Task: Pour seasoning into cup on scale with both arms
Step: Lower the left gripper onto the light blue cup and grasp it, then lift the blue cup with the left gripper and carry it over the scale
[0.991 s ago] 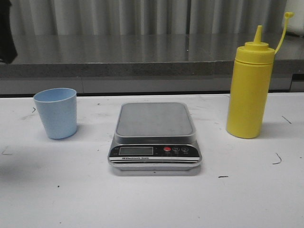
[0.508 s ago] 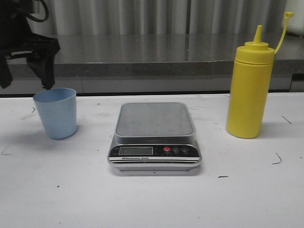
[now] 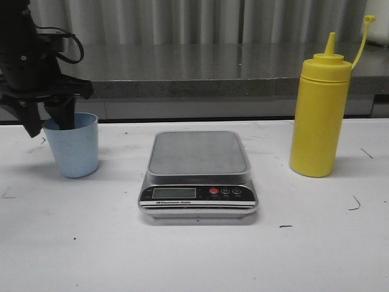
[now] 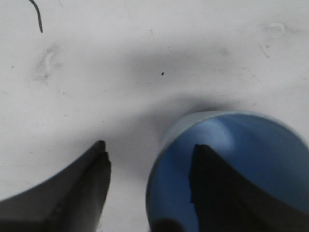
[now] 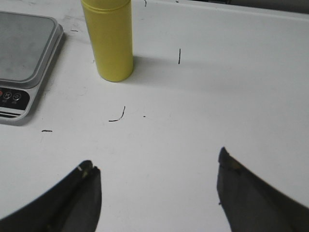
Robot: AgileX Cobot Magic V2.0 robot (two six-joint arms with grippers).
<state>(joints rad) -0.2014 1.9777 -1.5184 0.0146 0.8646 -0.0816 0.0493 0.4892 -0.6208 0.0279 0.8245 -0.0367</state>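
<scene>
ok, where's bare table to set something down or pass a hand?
Bare table: the wide strip in front of the scale, and the gaps between scale and yellow bottle, and scale and cup. Crowded at the cup: the left end effector straddles its rim.

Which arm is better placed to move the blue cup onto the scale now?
The left. The left gripper is open and straddles the light blue cup's rim, one finger inside and one outside. The right gripper hangs open over bare table near the yellow squeeze bottle, beyond the scale.
</scene>
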